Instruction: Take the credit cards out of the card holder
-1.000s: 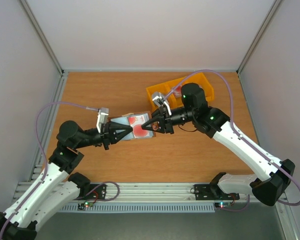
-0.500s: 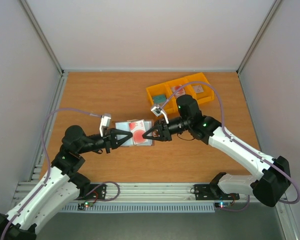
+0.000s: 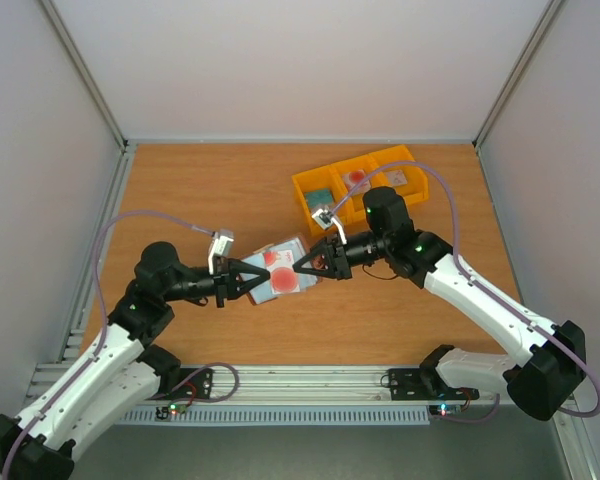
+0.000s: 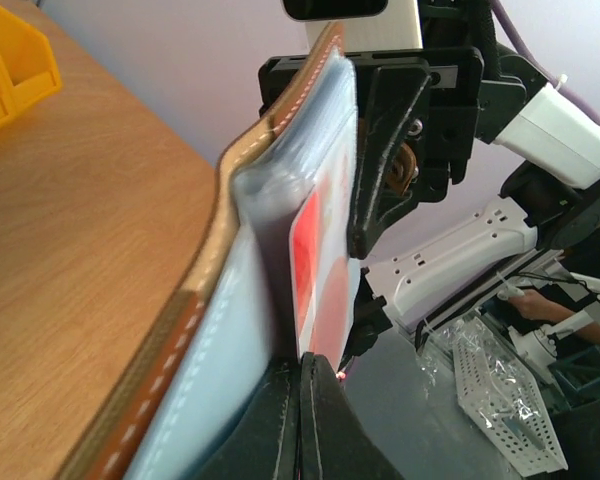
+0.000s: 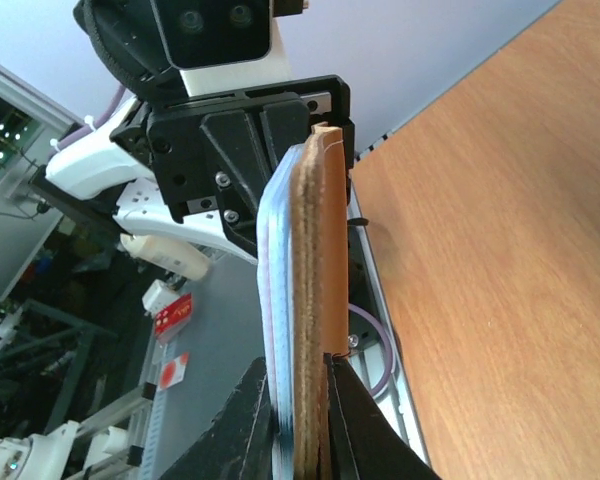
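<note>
The extraction looks unfinished. The card holder (image 3: 265, 270) is being held open at mid-frame, seemingly lifted off the worktop (image 3: 200, 190). The credit cards (image 3: 282, 263), pale with red spots, are sitting in its grey-blue pockets, and none is lying loose on the wood. The yellow bin (image 3: 308, 186) at upper right is carrying small items, one red-spotted, too small to identify. The left jaws are pressing fully together at a red card's left edge, right where it meets them in the left wrist view; I cannot tell whether they are catching the card itself. The right jaws are standing narrow, pinching the leather cover and lining at the holder's right edge, so I judge that pulling the cards free is what is remaining.
</note>
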Controlling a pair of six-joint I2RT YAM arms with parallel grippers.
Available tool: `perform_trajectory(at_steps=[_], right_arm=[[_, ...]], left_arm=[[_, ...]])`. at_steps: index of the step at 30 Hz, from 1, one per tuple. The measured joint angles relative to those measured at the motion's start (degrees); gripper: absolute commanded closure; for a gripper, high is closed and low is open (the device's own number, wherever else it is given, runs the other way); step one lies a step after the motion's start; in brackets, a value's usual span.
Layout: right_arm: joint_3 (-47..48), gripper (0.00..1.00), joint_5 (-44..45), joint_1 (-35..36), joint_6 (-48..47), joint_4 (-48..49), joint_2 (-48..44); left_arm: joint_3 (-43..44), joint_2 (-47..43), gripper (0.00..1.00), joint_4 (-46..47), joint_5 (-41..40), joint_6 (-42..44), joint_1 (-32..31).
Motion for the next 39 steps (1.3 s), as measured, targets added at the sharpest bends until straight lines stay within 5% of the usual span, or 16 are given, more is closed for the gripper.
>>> perform_trajectory(at_steps=[7,10,17,21,25,32,39], right_arm=[[0.00,0.99,-0.44,-0.24,-0.57,-0.26,0.48],[0.00,0.99,-1.07,-0.48,-0.28,0.44,0.48],[0.90,0.99,-1.68,-0.48,1.70,3.85,0.83],[1.29,0.99,-1.75,-0.50,2.84,5.66,0.83],[2.58,0.99,-1.90,-0.50,3.08,6.05,0.85],[3.04,0.99,-2.21,-1.88,2.16,4.85,0.50],[-1.09,0.99,0.98,-10.69,2.08,-1.99,-5.92]], left_arm=[[0.55,0.39,0.97,-0.35,1.16,0.44,0.04],[0.44,0.44,0.74,1.68,2.05,-0.83,0.04],[0.02,0.85,0.65,8.63,0.79,-4.17,0.09],[0.02,1.84,0.74,11.23,0.13,-4.72,0.09],[0.13,3.13,0.99,14.23,0.31,-5.51,0.02],[0.13,2.93,1.00,14.75,0.02,-6.14,0.11],[-0.42,1.95,1.00,9.73,-4.09,-7.02,2.36]])
